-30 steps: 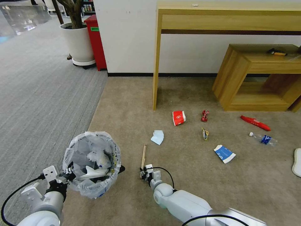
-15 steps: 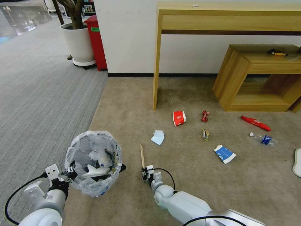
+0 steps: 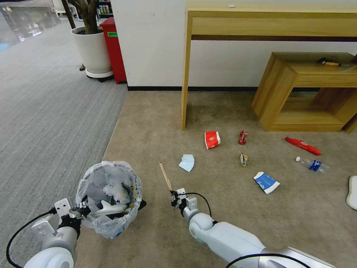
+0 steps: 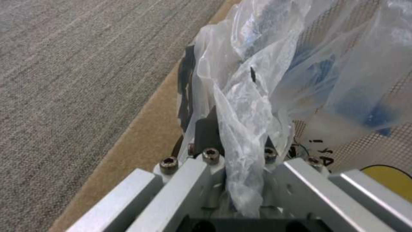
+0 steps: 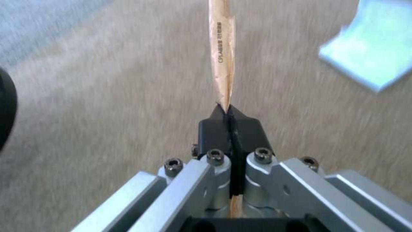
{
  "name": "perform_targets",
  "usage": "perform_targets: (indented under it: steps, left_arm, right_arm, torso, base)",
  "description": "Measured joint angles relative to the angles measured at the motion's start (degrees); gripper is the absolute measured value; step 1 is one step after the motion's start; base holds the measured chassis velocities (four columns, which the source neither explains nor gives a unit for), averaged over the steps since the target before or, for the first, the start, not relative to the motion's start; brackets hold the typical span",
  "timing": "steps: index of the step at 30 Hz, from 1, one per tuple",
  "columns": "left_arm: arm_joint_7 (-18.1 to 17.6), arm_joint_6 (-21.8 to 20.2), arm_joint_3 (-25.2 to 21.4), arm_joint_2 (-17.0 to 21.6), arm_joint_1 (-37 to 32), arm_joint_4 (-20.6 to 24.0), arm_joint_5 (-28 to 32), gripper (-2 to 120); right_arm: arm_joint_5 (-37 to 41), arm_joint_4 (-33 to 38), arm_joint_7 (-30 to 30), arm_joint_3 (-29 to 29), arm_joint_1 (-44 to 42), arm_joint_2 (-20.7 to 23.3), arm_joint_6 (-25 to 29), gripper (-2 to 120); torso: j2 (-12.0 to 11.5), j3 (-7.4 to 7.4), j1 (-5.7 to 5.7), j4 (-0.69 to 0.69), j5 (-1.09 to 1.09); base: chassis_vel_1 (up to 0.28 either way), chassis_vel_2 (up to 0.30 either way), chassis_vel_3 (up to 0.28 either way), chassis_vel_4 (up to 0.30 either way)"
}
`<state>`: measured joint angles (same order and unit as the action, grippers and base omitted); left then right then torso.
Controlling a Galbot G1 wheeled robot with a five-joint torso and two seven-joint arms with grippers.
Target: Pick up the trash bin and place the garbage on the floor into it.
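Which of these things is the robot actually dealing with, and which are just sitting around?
Part of the job:
- trash bin, clamped at its rim by the left gripper
- stick, pinched in the right gripper
- litter on the beige carpet: red paper cup, pale-blue mask, blue-white carton, clear bottle, red wrapper

Just lying about:
- plant pot
- wooden table
- low wooden shelf

Right gripper (image 3: 173, 194) has lifted the stick (image 3: 165, 176) off the floor (image 3: 223, 208); it now tilts left toward the bin (image 3: 108, 197). Left gripper (image 3: 82, 208) moved bin slightly lower.
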<state>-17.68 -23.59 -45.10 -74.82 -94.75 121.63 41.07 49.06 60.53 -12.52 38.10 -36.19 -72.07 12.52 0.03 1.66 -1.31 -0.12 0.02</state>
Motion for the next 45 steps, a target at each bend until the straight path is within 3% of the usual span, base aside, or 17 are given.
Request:
perform_targets:
  steps: [8,11,17,27,36,45]
  left_arm:
    - [-0.1,-0.2,0.3,0.1,0.1,-0.7,-0.2,0]
    - [-0.1,-0.4,0.7,0.3,-0.1,-0.7,-0.7,0]
    - [-0.3,-0.7,1.6,1.0,0.0,-0.5,-0.9,0]
    - [-0.5,-1.1,2.2,2.3,-0.7,0.2,-1.1,0]
    - [-0.7,-1.3,2.1,2.8,-1.1,0.9,-1.0,0]
    - [-0.8,-1.5,2.1,2.8,-1.1,1.3,-0.9,0]
  right_arm:
    - [-1.6,6.8,0.5,-0.5,2.3,5.2,1.6,0]
    - [-2.2,12.4,1.0,-0.5,4.2,9.9,2.1,0]
    - [-1.4,22.0,1.5,1.2,9.1,15.2,2.2,0]
    - [1.7,27.7,1.8,8.0,20.1,15.5,2.4,0]
    - [5.3,33.9,2.5,15.3,28.5,12.2,2.5,0]
    - [6.7,35.2,3.8,21.1,31.0,8.4,4.1,0]
  torso:
    - [0.0,-0.01,0.00,0.01,0.01]
    - [0.0,0.00,0.00,-0.01,0.00]
    - [0.0,-0.01,0.00,0.00,0.01]
    - [0.0,-0.01,0.00,0.01,0.00]
    - [0.0,-0.01,0.00,0.01,-0.01]
    - [0.0,-0.01,0.00,0.01,-0.01]
  base:
    - [0.000,0.000,0.000,0.000]
    - [0.000,0.000,0.000,0.000]
    - [0.000,0.000,0.000,0.000]
    - [0.000,0.000,0.000,0.000]
    - [0.000,0.000,0.000,0.000]
    - [0.000,0.000,0.000,0.000]
